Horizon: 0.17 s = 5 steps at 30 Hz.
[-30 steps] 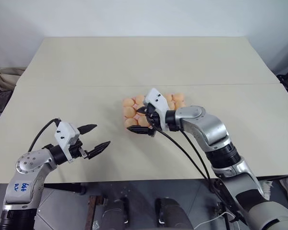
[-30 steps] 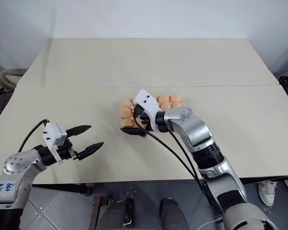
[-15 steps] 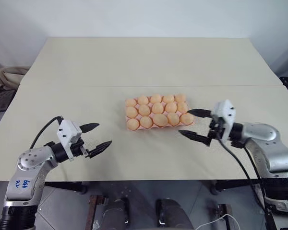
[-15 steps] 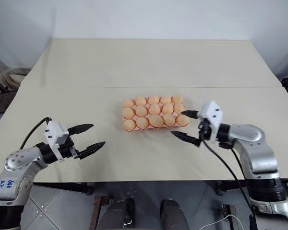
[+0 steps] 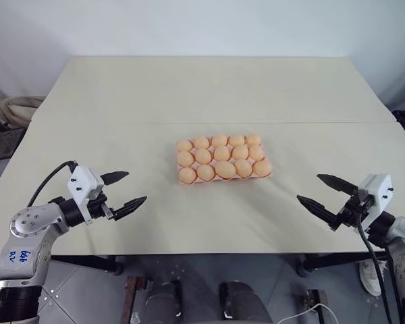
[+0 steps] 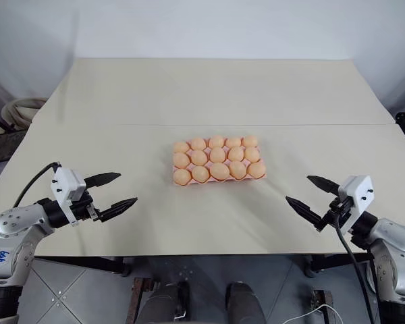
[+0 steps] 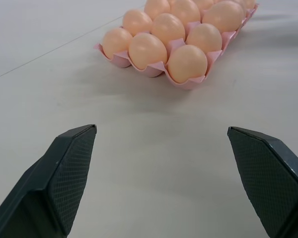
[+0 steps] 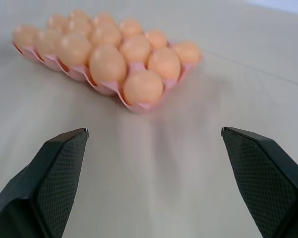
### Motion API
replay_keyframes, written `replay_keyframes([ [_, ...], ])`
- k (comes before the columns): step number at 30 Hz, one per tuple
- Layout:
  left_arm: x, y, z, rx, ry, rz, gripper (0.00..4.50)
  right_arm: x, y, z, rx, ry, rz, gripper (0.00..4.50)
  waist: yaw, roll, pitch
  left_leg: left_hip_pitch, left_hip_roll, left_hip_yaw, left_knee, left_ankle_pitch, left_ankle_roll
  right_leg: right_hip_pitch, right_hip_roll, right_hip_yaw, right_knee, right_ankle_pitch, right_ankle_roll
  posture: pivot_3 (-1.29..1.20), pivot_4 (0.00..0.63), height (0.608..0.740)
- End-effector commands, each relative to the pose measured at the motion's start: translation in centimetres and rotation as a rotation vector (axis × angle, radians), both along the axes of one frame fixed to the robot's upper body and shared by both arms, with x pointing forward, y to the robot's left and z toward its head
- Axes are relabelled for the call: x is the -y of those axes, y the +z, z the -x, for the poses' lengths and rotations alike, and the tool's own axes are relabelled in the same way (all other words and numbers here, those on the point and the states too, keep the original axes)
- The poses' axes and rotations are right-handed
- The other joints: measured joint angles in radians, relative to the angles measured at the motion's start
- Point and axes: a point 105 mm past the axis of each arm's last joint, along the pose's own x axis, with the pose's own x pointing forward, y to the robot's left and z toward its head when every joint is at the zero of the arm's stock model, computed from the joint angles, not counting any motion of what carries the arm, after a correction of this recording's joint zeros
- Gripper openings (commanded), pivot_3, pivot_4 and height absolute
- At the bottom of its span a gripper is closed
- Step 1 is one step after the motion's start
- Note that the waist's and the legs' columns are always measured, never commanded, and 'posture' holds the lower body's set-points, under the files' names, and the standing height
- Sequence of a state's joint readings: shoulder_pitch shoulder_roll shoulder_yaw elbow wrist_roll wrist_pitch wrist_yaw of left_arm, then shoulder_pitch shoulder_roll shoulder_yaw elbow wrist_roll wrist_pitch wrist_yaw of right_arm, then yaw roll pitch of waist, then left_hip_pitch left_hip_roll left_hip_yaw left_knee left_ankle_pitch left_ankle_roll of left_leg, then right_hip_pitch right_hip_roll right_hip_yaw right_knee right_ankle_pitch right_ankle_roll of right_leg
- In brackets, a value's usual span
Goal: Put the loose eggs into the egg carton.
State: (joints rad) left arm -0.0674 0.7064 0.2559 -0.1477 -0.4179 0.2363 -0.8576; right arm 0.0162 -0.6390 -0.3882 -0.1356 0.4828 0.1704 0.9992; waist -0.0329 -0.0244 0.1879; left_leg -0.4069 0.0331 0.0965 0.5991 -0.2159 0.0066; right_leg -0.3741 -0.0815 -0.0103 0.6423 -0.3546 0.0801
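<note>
The pink egg carton (image 5: 189,183) lies mid-table, and every cup I can see holds a pale-orange egg (image 5: 221,156). Loose eggs are out of view; no egg lies on the bare tabletop. My left gripper (image 5: 136,187) hovers open and empty near the front left, well clear of the carton. At the front right my right gripper (image 5: 308,187) is also open and empty, a hand's width from the carton's right end. Both wrist views look over bare table at the carton (image 7: 188,85) (image 8: 102,89) between spread fingers.
The beige table (image 5: 202,88) has a seam running across it just behind the carton. Its front edge is close under both grippers. A coil of hose (image 5: 10,104) lies off the table's left side.
My right gripper has drawn back from over the carton to the front right, staying open. The full carton is now uncovered. The left gripper has stayed put.
</note>
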Motion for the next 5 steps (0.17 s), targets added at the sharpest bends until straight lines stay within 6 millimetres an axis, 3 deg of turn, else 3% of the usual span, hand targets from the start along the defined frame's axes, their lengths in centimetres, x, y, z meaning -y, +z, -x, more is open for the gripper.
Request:
replay_keyframes([
  [1,-0.15,0.56,-0.11,0.041,0.012,-0.021,4.50,-1.05,1.06,0.34,0.062,0.047,0.050,4.47,0.001,0.000,0.000,0.000,0.000,0.000,0.000,0.000,0.000,0.000,0.000,0.000,0.000,0.000,0.000,0.00,0.150,0.740],
  [5,-0.23,0.24,-0.08,0.050,0.044,-0.031,4.50,-0.76,1.74,-0.20,0.074,0.026,0.022,4.47,0.004,0.000,0.000,0.000,0.000,0.000,-0.001,0.000,0.000,0.000,-0.001,0.000,-0.003,0.000,0.000,0.00,0.150,0.740],
])
